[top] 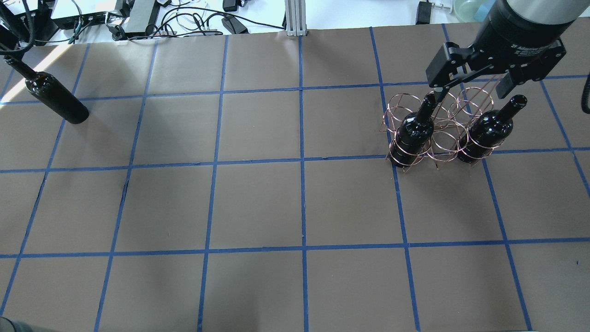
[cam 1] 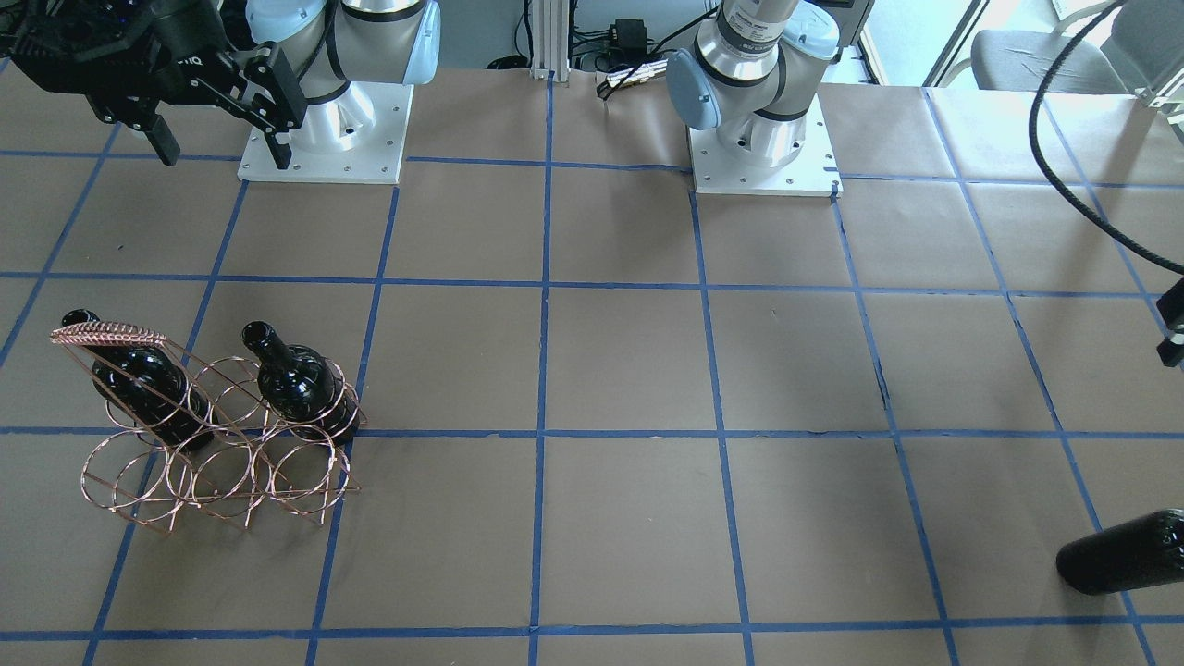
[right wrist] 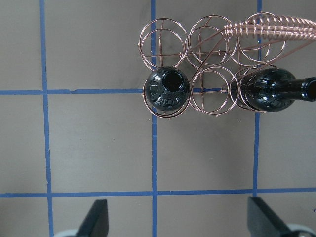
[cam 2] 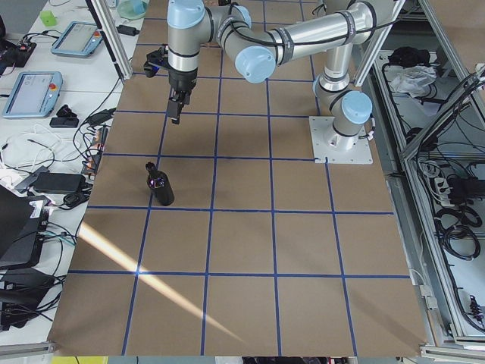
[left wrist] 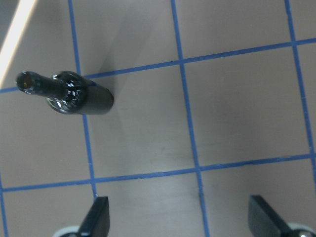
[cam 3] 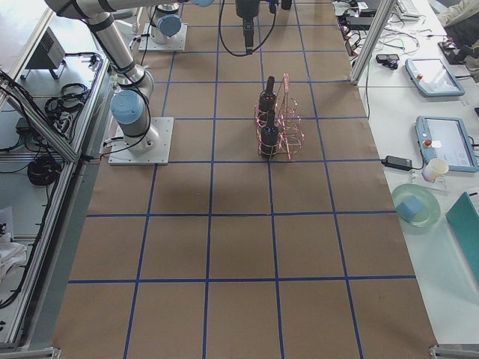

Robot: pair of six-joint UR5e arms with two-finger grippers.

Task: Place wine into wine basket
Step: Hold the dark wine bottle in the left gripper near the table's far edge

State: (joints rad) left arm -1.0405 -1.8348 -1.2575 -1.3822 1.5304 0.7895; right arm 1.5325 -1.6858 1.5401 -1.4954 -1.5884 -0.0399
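The copper wire wine basket (top: 442, 138) stands on the table at my right side, with a black wine bottle (top: 415, 131) in one end ring and a second bottle (top: 488, 129) in the other; the middle ring is empty. My right gripper (top: 474, 87) hangs open and empty above the basket, which shows below it in the right wrist view (right wrist: 210, 98). The third bottle (top: 55, 97) stands upright alone at the far left, also in the left wrist view (left wrist: 69, 93). My left gripper (left wrist: 182, 219) is open, empty, above and beside it.
The two arm bases (cam 1: 324, 139) (cam 1: 763, 153) are bolted to the table's robot edge. Cables and power boxes (top: 138, 14) lie along the far edge. Blue tape lines grid the brown table (top: 258, 203). Side tables hold tablets (cam 3: 438, 138).
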